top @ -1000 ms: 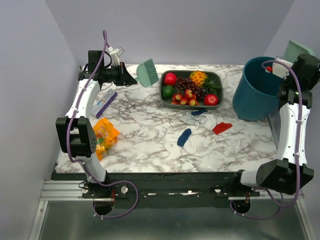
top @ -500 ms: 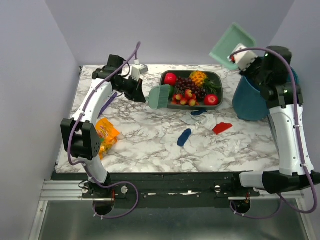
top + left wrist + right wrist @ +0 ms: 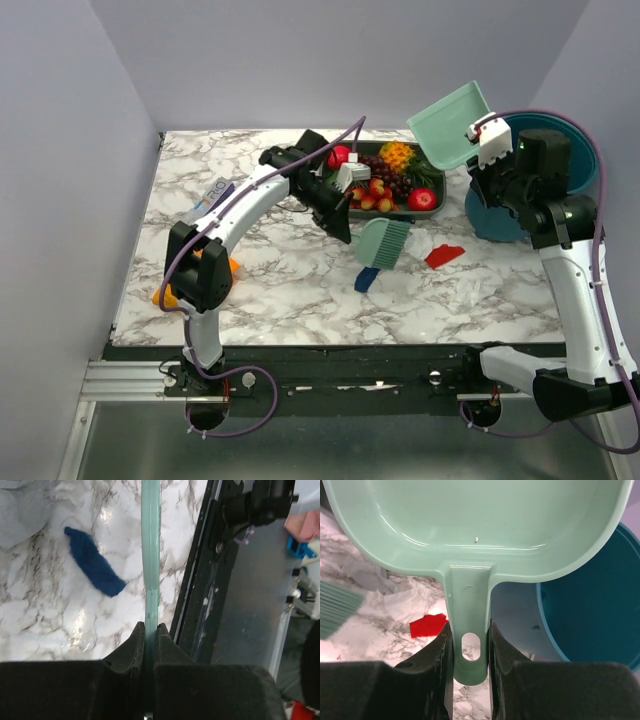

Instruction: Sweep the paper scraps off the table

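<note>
The paper scraps lie right of centre on the marble table [image 3: 270, 295]: a dark blue one [image 3: 366, 278] [image 3: 94, 569], a red one [image 3: 443, 256] [image 3: 427, 625] and white ones [image 3: 416, 243] [image 3: 472, 290]. My left gripper [image 3: 346, 226] [image 3: 150, 628] is shut on the thin handle of a green brush [image 3: 384, 243] [image 3: 150, 555], whose bristles hang just above the blue scrap. My right gripper [image 3: 487, 152] [image 3: 468, 630] is shut on the handle of a mint dustpan [image 3: 450, 124] [image 3: 470, 515], held tilted in the air beside the bin.
A teal bin [image 3: 505, 215] [image 3: 600, 615] stands at the right back. A dark tray of fruit [image 3: 432, 172] sits at the back, behind the left arm. An orange snack bag [image 3: 164, 294] and a white-purple box [image 3: 210, 197] lie at the left.
The left arm has swung from the back left corner to the table's centre, carrying the brush. The right arm has brought the dustpan down and left, beside the bin.
</note>
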`<control>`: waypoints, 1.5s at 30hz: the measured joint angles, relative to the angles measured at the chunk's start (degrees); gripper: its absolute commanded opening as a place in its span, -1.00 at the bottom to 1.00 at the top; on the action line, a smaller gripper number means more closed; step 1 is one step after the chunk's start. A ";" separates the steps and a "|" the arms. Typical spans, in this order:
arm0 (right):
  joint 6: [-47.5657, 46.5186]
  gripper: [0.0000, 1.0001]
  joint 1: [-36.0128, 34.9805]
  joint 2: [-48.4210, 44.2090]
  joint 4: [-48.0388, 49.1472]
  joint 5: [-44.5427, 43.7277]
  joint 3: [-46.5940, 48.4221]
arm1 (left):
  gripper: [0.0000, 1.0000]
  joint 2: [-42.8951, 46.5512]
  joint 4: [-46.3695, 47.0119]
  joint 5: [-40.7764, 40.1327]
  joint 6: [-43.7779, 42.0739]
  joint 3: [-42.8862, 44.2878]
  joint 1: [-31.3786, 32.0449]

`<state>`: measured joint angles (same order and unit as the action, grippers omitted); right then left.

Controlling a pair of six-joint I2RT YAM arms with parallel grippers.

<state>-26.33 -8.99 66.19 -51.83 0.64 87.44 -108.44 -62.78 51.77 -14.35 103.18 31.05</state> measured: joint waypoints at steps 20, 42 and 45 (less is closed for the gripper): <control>6.56 -0.99 0.00 3.28 1.16 -6.27 1.33 | -1.00 -4.72 85.77 2.56 75.52 -36.35 4.07; 6.78 -0.99 0.00 1.25 1.14 -7.48 1.38 | -1.00 -10.47 98.18 -6.64 92.28 -44.54 3.80; 6.78 -0.99 0.00 0.76 1.14 -7.48 1.01 | -1.00 -11.43 98.95 -7.02 92.50 -44.65 3.43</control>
<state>-19.55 -8.99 66.96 -50.70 -6.83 88.44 -119.87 36.16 44.75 78.15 58.52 34.48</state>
